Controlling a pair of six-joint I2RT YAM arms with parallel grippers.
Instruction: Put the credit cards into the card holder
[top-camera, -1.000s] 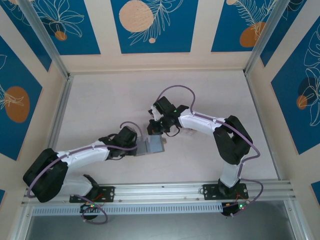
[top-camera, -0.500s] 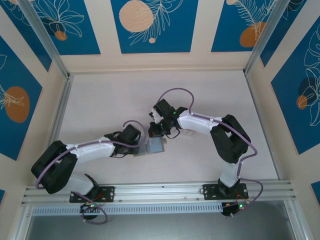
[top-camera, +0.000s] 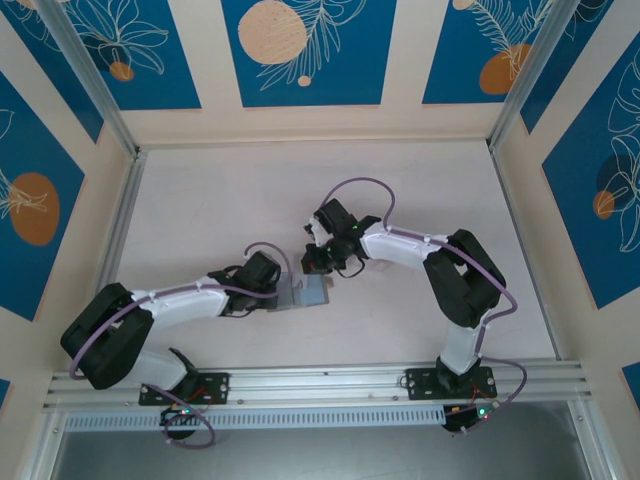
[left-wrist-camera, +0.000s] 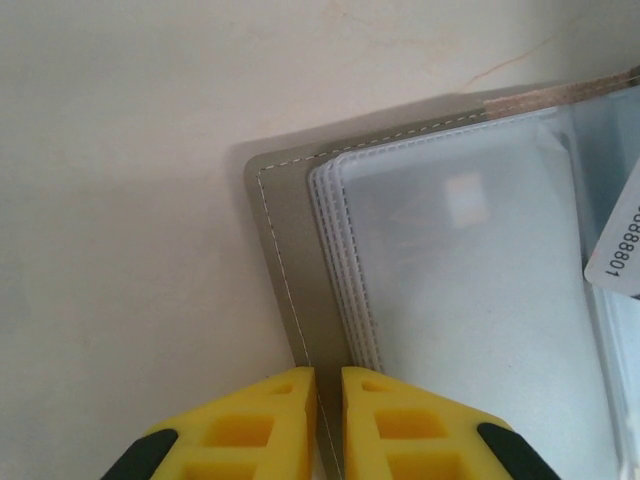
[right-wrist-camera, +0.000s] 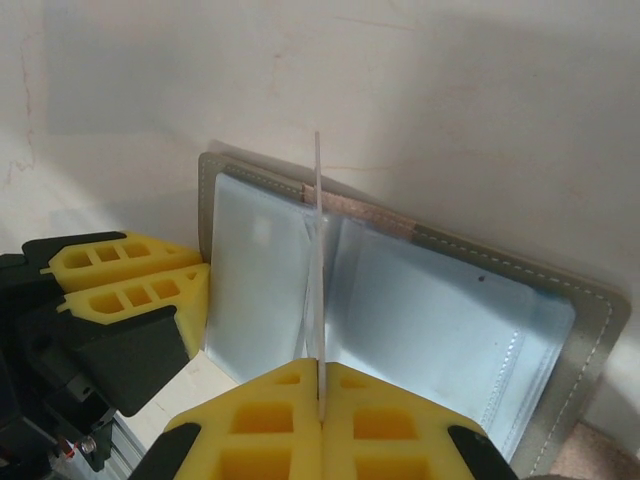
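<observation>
Running the rig from afar, I have the grey card holder (left-wrist-camera: 282, 250) lying open like a book on the tabletop (top-camera: 200, 200), between the 2 arms and a little toward the near side, its stack of clear pockets (left-wrist-camera: 460, 290) facing up. My left claw (left-wrist-camera: 328, 378) stands at a narrow slit, and the stitched outer edge of the holder's left cover runs between its yellow fingers, which I judge to be a pinning grip. My right claw (right-wrist-camera: 320, 378) is clamped on 1 credit card (right-wrist-camera: 318, 250), held upright and edge-on over the fold between the 2 open halves. Whether the card touches the pockets I cannot tell. It reads as thin, light and stiff with slick faces, so I judge a short end the place to hold it, as here, leaving most of its length free to slide in. Pushed crooked, it could bow or skid off the film. The holder looks soft and floppy and its pockets thin and glossy, likely to shift or buckle under a push unless the cover is clamped at an edge, away from the pocket mouths. Count: 1 holder, 1 card that I can see, pale with printed digits along 1 edge, and 2 claws; the pocket leaves are several, too closely stacked to number
</observation>
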